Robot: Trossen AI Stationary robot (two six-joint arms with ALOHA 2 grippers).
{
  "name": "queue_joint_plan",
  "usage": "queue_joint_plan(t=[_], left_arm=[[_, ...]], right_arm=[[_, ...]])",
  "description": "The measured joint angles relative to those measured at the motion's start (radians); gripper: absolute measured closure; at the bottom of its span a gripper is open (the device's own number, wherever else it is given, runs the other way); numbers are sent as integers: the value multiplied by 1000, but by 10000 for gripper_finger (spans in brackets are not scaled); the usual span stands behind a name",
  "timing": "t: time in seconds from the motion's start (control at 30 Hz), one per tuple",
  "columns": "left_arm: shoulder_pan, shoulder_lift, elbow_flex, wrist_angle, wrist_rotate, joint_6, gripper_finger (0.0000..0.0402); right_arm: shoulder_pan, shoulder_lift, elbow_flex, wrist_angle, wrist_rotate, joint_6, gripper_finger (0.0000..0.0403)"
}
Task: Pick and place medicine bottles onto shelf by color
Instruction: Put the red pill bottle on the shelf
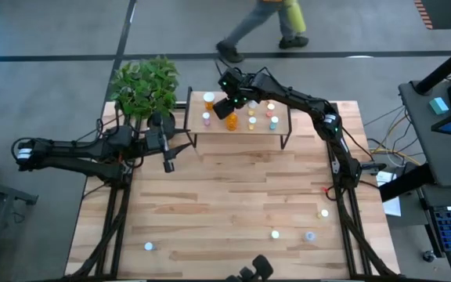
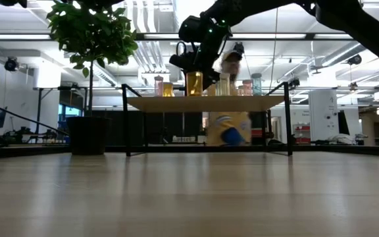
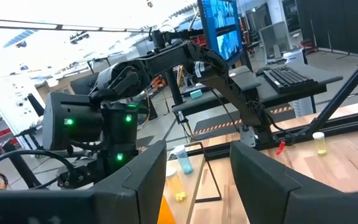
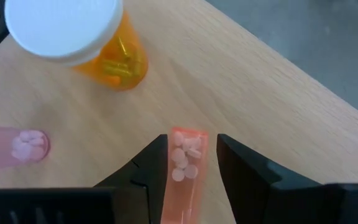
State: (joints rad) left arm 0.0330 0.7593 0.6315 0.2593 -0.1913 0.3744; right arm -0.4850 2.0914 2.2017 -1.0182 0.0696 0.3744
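Lying loose on the near part of the table (image 1: 233, 196), seen from above, four small medicine bottles: one alone at 8 o'clock (image 1: 149, 246), three more spread between 3 and 5 o'clock (image 1: 275, 233) (image 1: 310, 235) (image 1: 324, 212). Farther in, at 10 o'clock, left gripper (image 1: 169, 163) hanging clear of the wood, fingers (image 3: 263, 180) parted at a middling width with nothing between them. Beyond that, at 12 o'clock, one shelf (image 1: 239, 130) on thin black legs, carrying at least five pale-capped small bottles (image 1: 271, 114) plus one larger orange bottle (image 4: 98, 46) with a white cap. Reaching over the shelf's 9 o'clock half, right gripper (image 4: 192, 155), set narrow astride a single salmon-orange bottle (image 4: 184, 171); one finger against its side, a thin gap showing at the other, so not clamped. Just beside, one pink bottle (image 4: 14, 146) on the shelf top. At 11 o'clock, one potted plant (image 1: 143, 88). Past the far edge, one person (image 1: 265, 31) crossing the floor.
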Motion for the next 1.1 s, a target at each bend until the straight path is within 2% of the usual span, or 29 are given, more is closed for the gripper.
queue_joint_plan(t=[0.47, 0.87, 1.1], left_arm=[[0, 2, 0, -8, 0, 0, 240], [0, 11, 0, 2, 0, -2, 240], [0, 10, 0, -3, 0, -53, 240]], right_arm=[[0, 5, 0, 17, 1, -33, 259], [0, 5, 0, 13, 2, -81, 278], [-10, 5, 4, 25, 45, -106, 280]])
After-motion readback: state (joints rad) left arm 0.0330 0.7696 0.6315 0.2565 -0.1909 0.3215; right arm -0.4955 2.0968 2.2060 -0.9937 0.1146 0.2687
